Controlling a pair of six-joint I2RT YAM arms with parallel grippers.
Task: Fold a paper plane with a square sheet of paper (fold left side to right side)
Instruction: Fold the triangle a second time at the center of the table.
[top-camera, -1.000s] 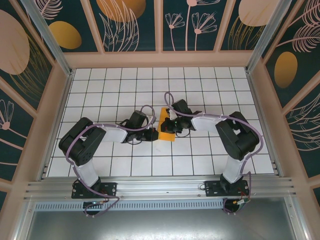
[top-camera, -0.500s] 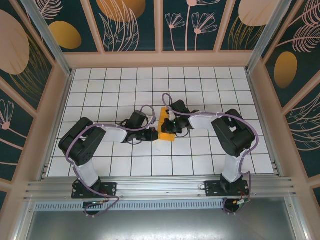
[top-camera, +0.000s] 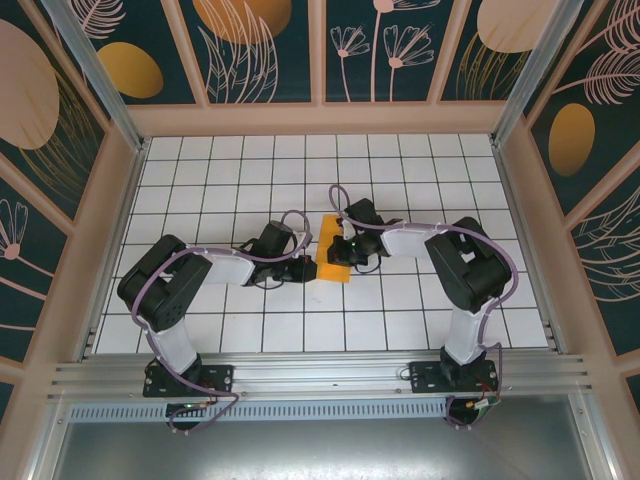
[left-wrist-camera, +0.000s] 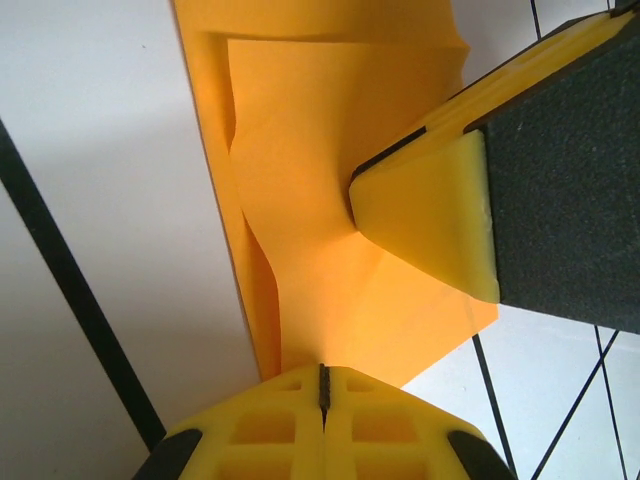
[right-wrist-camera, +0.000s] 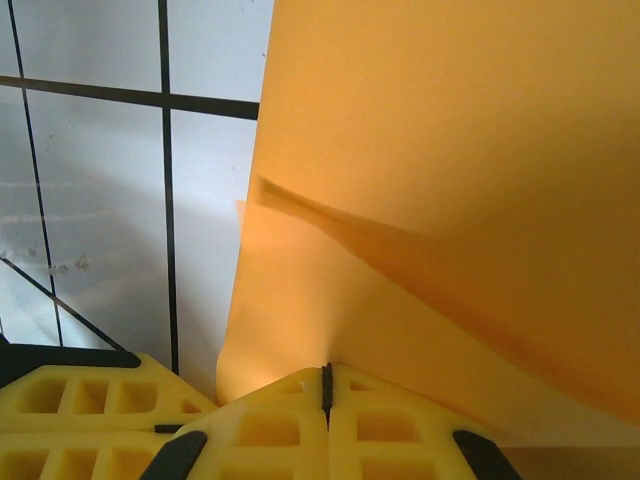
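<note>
The square sheet of paper (top-camera: 333, 272) lies folded into a narrow orange strip at the middle of the tiled table, partly hidden under both wrists. My left gripper (top-camera: 313, 267) is shut, its tips touching the paper's near left edge. In the left wrist view the closed left gripper (left-wrist-camera: 322, 372) meets the creased paper (left-wrist-camera: 320, 180), and a right finger (left-wrist-camera: 430, 215) presses on it from the upper right. The right gripper (right-wrist-camera: 326, 372) is shut too, its tips against the paper (right-wrist-camera: 440, 160), where a raised fold casts a shadow. No paper shows between either pair of jaws.
White tiled floor (top-camera: 230, 185) with black grid lines surrounds the paper. Pink-framed walls (top-camera: 320, 118) with dark painted panels close off the back and sides. A metal rail (top-camera: 320, 375) runs along the near edge by the arm bases. The left gripper's yellow finger (right-wrist-camera: 70, 410) shows low left in the right wrist view.
The right arm's elbow has shifted slightly left and back. The left arm and the paper have stayed where they were.
</note>
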